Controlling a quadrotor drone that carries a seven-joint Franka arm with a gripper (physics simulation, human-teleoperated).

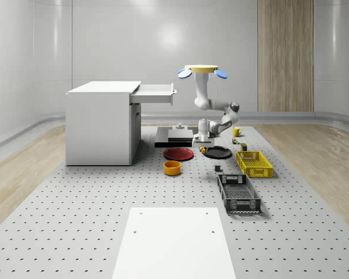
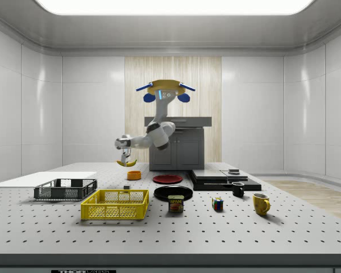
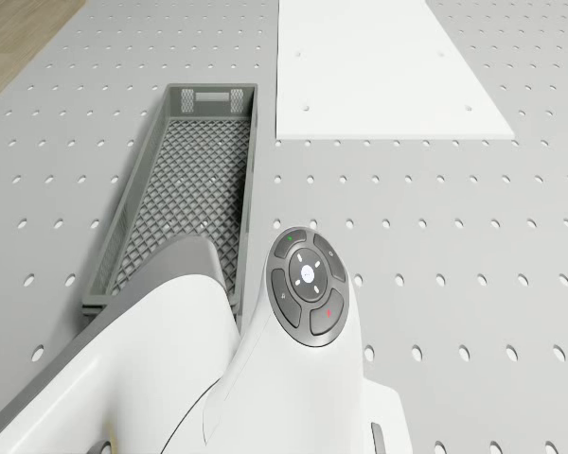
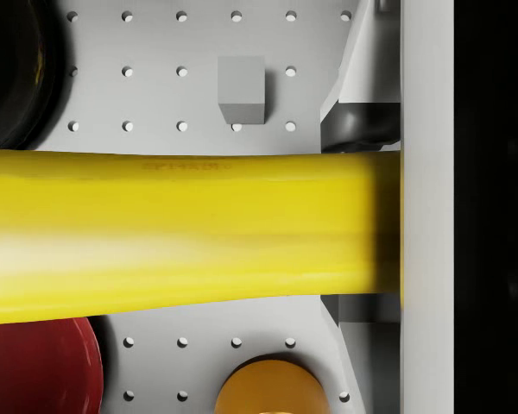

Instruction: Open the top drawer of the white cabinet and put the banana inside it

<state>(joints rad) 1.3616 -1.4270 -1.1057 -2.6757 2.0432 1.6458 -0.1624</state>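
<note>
One drone (image 1: pixel 201 70), hovering above the bench (image 1: pixel 75 221) near the black plate and red plate, its arm bent down toward them.

One gripper (image 2: pixel 125 160), held in the air above the bench; its fingers (image 4: pixel 360 121) are closed on the banana.

One banana (image 2: pixel 127 163), yellow, gripped crosswise and lifted clear of the bench.

One white cabinet (image 1: pixel 102 122), on the whole-scene view's left; its top drawer (image 1: pixel 154 93) stands pulled out toward the drone.

Two plates: one red plate (image 1: pixel 179 153), one black plate (image 1: pixel 217 152), side by side.

One orange bowl (image 1: pixel 172 168), just in front of the red plate.

Two baskets: one yellow basket (image 1: pixel 254 163), one dark grey basket (image 1: pixel 238 193), the grey one nearer the whole-scene camera.

Two mugs in the side view: one black mug (image 2: pixel 237 189), one yellow mug (image 2: pixel 261 203).

One tin (image 2: pixel 175 203) and one coloured cube (image 2: pixel 217 204), between the yellow basket and the mugs.

One small grey block (image 4: pixel 242 88), on the bench below the gripper.

One white panel (image 1: pixel 174 244), lying flat.
</note>
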